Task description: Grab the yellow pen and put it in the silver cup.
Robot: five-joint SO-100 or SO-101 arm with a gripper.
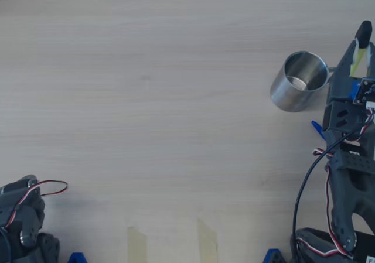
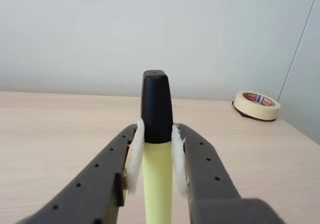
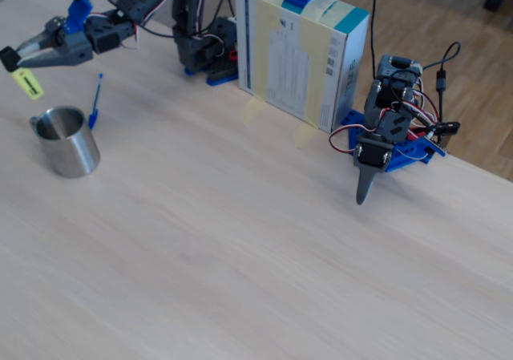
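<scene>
Jaws clamped tight on the yellow pen [image 2: 157, 176], black cap poking out past the white pads [image 2: 134, 156], held in the air just beside the silver cup [image 1: 297, 81]. A blue pen [image 3: 94, 101] lies on the counter [image 1: 146, 99] behind the cup. Tape roll [image 2: 257, 105] far off, red-and-blue label unreadable.

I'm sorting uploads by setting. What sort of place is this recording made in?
Probably a hobbyist or lab desk indoors: a pale wood-grain tabletop, a second small servo arm parked on a blue base, a roll of beige masking tape by a plain white wall, and wooden flooring beyond the table edge.
</scene>
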